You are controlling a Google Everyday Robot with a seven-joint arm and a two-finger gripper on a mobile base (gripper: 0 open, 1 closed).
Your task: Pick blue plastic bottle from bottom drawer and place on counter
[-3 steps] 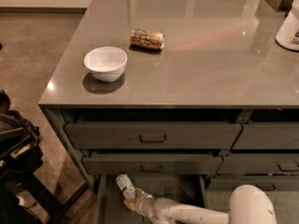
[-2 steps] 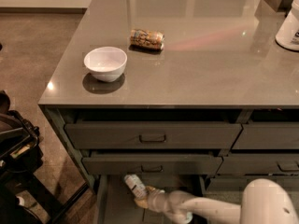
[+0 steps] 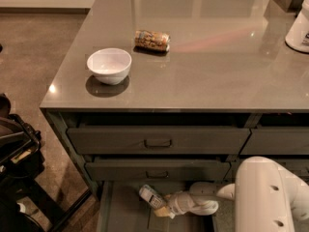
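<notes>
We see the bowl point(image 3: 109, 65) at the front left of the counter point(image 3: 217, 76), the can point(image 3: 151, 40) behind it to the right, and the jug point(image 3: 299, 28) at the far right edge. Below, within the open bottom drawer point(image 3: 120, 219), the gripper point(image 3: 163, 206) clasps the blue plastic bottle point(image 3: 150, 195) from the right.

White pincer point(image 3: 165, 208) and pale blue plastic bottle point(image 3: 151, 196) in grey-green bottom drawer point(image 3: 124, 217).

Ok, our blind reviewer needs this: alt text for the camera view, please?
In the open bottom drawer, the robot's pincer grips a tilted blue plastic bottle. On the counter above sit a white bowl and a brown can lying down.
</notes>
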